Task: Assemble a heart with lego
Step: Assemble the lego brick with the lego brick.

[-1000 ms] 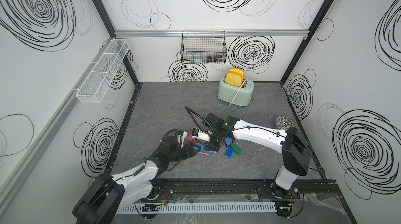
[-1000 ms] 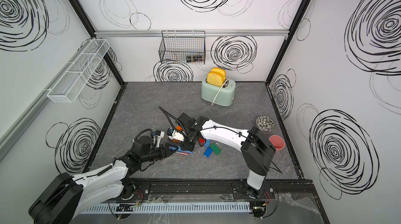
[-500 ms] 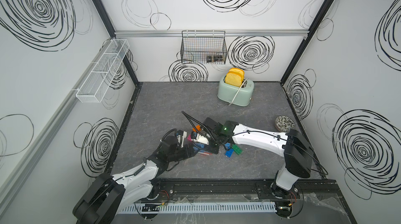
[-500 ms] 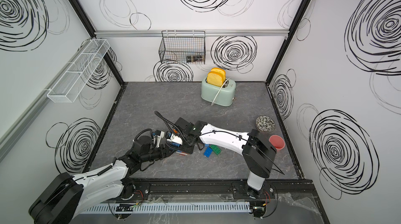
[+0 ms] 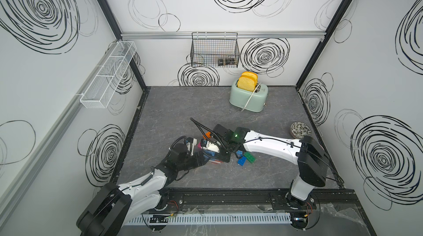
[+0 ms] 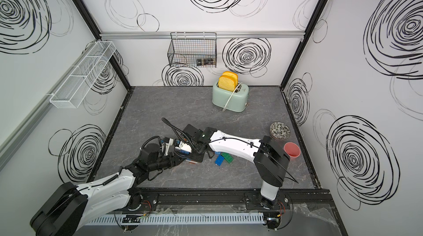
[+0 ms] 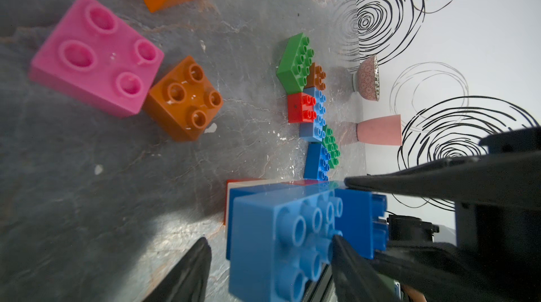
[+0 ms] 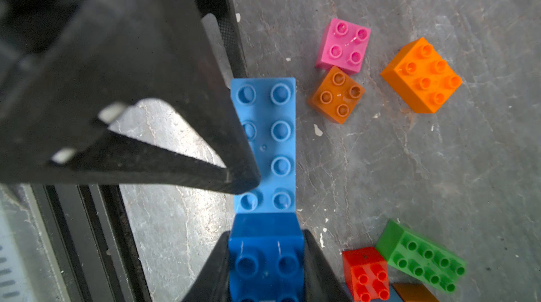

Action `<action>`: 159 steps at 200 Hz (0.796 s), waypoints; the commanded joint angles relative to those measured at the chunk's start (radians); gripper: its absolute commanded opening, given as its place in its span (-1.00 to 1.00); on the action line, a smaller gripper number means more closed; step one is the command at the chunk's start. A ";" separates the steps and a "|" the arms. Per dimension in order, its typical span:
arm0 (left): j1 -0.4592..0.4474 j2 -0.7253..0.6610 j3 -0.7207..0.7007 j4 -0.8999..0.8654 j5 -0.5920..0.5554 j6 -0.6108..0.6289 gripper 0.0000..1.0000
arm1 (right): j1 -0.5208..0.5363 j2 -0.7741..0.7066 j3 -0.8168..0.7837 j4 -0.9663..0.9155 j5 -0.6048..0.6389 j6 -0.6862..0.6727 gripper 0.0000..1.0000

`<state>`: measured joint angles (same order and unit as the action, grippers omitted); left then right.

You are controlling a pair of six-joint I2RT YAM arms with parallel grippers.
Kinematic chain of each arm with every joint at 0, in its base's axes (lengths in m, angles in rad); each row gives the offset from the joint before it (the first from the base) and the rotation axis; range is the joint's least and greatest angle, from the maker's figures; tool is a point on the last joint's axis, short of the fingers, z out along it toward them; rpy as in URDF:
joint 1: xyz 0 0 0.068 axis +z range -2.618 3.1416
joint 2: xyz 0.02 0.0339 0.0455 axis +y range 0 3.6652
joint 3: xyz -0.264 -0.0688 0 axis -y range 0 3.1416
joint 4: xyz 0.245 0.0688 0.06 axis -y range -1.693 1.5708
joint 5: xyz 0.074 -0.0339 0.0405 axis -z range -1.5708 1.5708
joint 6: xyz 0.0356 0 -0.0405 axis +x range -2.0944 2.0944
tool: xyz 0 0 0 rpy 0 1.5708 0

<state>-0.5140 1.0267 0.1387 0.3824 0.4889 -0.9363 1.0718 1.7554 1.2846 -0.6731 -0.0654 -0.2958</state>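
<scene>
The lego sits near the front middle of the grey table (image 5: 183, 106), between the two arms. The right gripper (image 8: 266, 234) is pinching a darker blue brick (image 8: 266, 265) tight by its two flat sides. This brick is end to end with a long blue brick (image 8: 266, 139). The left gripper (image 7: 270, 242) is spread, with one finger on each side of the long brick. I can see a bit of floor between one finger and the brick, so I think it is not squeezing. A white brick (image 7: 246, 185) peeks out under the long one.

Loose bricks lie close by: a pink brick (image 8: 344, 44), a brown brick (image 8: 336, 94), an orange brick (image 8: 421, 76), a green brick (image 8: 421, 259) and a red brick (image 8: 366, 274).

These bricks look hard, light and smooth. They will not bend or break, but they could slip or twist in a loose grip. The best place to hold one is across its short width, on the flat sides — not on the bumps. To click on, a brick likely needs a straight push down.

Since a second ago the right arm has come a little lower and closer to the left arm. The left arm has stayed put — so have the loose bricks.
</scene>
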 commanded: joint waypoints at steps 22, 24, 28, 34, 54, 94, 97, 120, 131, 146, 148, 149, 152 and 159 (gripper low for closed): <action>0.009 -0.003 -0.031 -0.042 -0.013 -0.007 0.36 | 0.003 0.138 -0.066 -0.090 0.026 0.001 -0.61; 0.009 -0.004 -0.031 -0.042 -0.012 -0.007 0.36 | 0.004 0.136 -0.065 -0.089 0.026 0.001 -0.61; 0.011 -0.007 -0.031 -0.042 -0.011 -0.008 0.36 | 0.003 0.135 -0.064 -0.087 0.024 0.001 -0.61; 0.012 -0.011 -0.030 -0.042 -0.008 -0.010 0.37 | 0.004 0.132 -0.061 -0.085 0.023 0.000 -0.61; 0.025 -0.028 -0.031 -0.036 0.013 -0.022 0.39 | 0.003 0.127 -0.048 -0.089 0.022 0.001 -0.61; 0.077 -0.116 -0.033 -0.053 0.055 -0.061 0.46 | 0.007 0.120 -0.019 -0.113 0.027 0.005 -0.61; 0.083 -0.124 -0.034 -0.056 0.058 -0.063 0.46 | 0.007 0.119 -0.017 -0.115 0.026 0.004 -0.61; 0.122 -0.182 -0.047 -0.065 0.086 -0.094 0.47 | 0.009 0.116 -0.001 -0.127 0.030 0.004 -0.60; 0.145 -0.210 -0.054 -0.067 0.102 -0.109 0.47 | 0.010 0.116 0.009 -0.135 0.027 0.004 -0.59; 0.173 -0.241 -0.055 -0.091 0.116 -0.111 0.48 | 0.011 0.118 0.028 -0.145 0.022 0.006 -0.57; 0.176 -0.244 -0.054 -0.097 0.117 -0.107 0.48 | 0.011 0.118 0.031 -0.146 0.020 0.006 -0.56; 0.177 -0.247 -0.053 -0.099 0.117 -0.107 0.48 | 0.011 0.117 0.032 -0.147 0.018 0.006 -0.56; 0.181 -0.251 -0.052 -0.109 0.118 -0.102 0.48 | 0.012 0.116 0.036 -0.147 0.017 0.006 -0.55; 0.188 -0.257 -0.048 -0.127 0.119 -0.091 0.48 | 0.013 0.115 0.045 -0.151 0.011 0.007 -0.52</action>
<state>-0.3550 0.8001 0.0921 0.2913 0.5724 -1.0176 1.0737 1.7844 1.3533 -0.7223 -0.0639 -0.2920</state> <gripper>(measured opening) 0.740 0.345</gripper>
